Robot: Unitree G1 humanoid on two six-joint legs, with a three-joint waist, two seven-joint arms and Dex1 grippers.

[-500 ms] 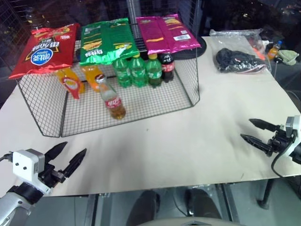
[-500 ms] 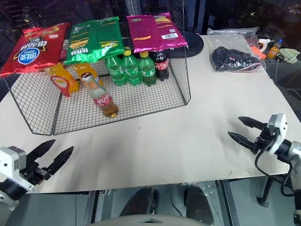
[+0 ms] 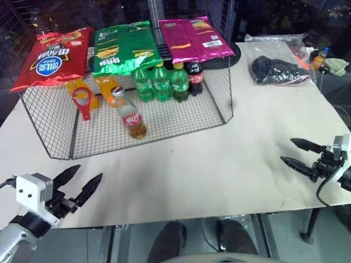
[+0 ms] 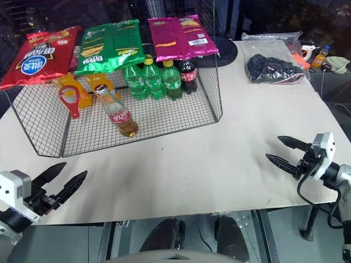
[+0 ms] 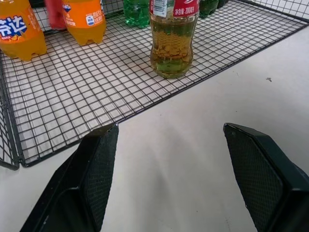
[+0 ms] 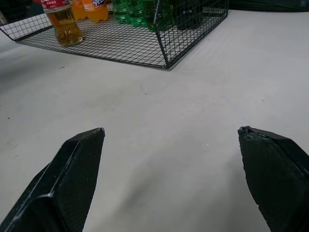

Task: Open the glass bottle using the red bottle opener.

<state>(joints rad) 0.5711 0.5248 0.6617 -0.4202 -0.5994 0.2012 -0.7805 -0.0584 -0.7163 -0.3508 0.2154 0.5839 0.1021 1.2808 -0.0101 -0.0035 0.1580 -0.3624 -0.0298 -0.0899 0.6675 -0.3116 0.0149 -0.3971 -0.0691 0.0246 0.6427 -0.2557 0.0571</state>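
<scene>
You are seeing the glass bottle standing upright on the wire rack, still capped. The red bottle opener is showing at the rack's left part, before an orange bottle. Your left tool and right tool are hovering over the worktop, fingers apart, holding nothing.

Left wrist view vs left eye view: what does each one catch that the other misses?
Left wrist view alone: the fine print on the glass bottle's label. Left eye view alone: the red bottle opener in the wire rack, the bottle's crown cap, the snack bags on top, and the right gripper, open. Both: the bottle upright on the rack floor, orange soda bottles behind it, and the open left gripper over the table.
</scene>
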